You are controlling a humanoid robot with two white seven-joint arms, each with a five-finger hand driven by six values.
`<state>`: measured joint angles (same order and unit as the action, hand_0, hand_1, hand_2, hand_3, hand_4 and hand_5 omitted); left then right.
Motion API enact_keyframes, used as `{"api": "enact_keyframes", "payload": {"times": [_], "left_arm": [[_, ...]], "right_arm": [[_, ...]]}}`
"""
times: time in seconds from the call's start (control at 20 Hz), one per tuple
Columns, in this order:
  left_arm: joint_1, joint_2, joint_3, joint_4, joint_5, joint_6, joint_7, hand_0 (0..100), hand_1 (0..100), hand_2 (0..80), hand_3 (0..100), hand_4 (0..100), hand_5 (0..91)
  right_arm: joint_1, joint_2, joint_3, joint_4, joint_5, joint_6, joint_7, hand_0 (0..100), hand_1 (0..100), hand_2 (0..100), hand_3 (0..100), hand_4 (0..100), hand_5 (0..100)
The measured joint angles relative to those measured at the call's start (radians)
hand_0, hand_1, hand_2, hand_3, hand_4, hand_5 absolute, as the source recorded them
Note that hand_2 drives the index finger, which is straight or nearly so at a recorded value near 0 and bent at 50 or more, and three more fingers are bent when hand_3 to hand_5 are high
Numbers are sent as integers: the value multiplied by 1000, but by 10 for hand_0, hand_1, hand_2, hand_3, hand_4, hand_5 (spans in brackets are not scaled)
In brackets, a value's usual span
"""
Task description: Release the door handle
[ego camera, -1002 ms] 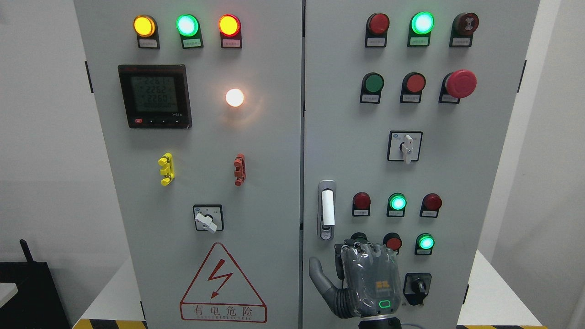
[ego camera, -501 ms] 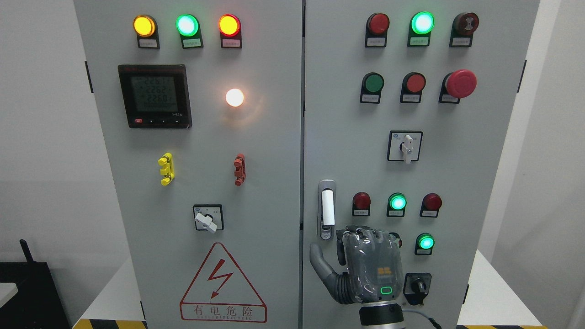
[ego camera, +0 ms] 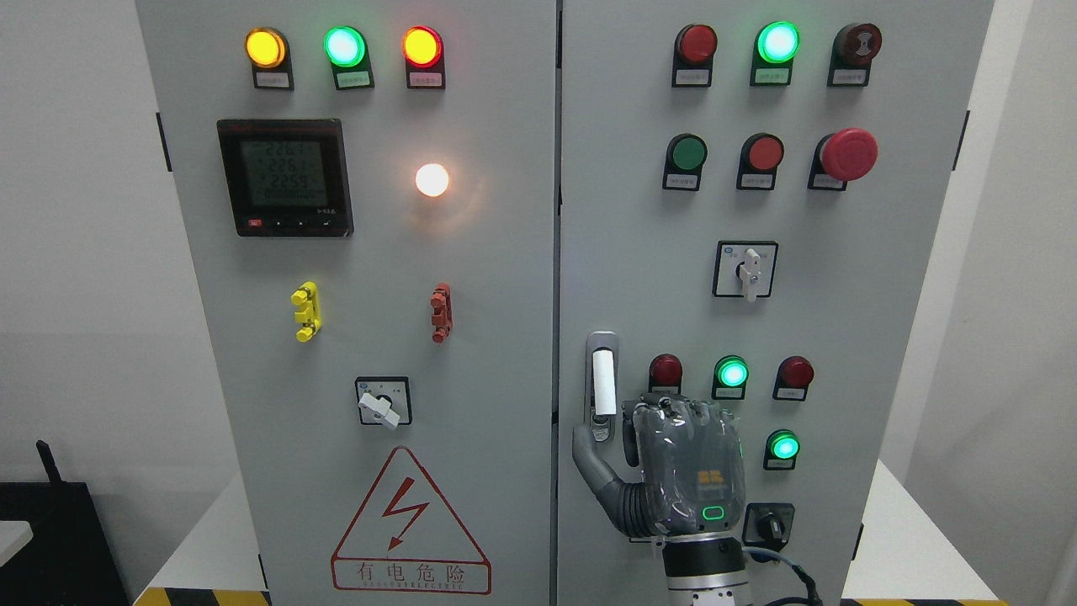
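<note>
A grey electrical cabinet (ego camera: 471,337) fills the view, its two doors studded with lamps and switches; the door handle (ego camera: 602,385), a slim upright lever with a white grip, sits at the left edge of the right-hand door; the right hand (ego camera: 673,471) is raised just below and beside it, back of the hand to the camera, fingers (ego camera: 681,414) curled and holding nothing, thumb tip by the handle's lower end, contact unclear; the handle still sits shut in its housing, so next the hand should move up and press the thumb on its lower end; the left hand is out of view.
</note>
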<state>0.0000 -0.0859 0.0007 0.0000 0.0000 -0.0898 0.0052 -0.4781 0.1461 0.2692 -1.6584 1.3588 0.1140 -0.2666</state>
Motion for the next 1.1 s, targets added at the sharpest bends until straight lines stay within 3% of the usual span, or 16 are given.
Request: {"api": "enact_keyframes", "payload": {"times": [0.45, 1.1], "left_arm": [[0, 0, 0, 0, 0, 0, -2, 120, 389, 0, 0, 0, 0], [0, 0, -1, 0, 0, 0, -6, 120, 389, 0, 0, 0, 0]], "right_arm": [[-15, 1, -1, 3, 4, 0, 5, 314, 475, 1000, 1000, 1000, 974], [-19, 1, -9, 7, 5, 1, 7, 408, 486, 1000, 1000, 1000, 973]]}}
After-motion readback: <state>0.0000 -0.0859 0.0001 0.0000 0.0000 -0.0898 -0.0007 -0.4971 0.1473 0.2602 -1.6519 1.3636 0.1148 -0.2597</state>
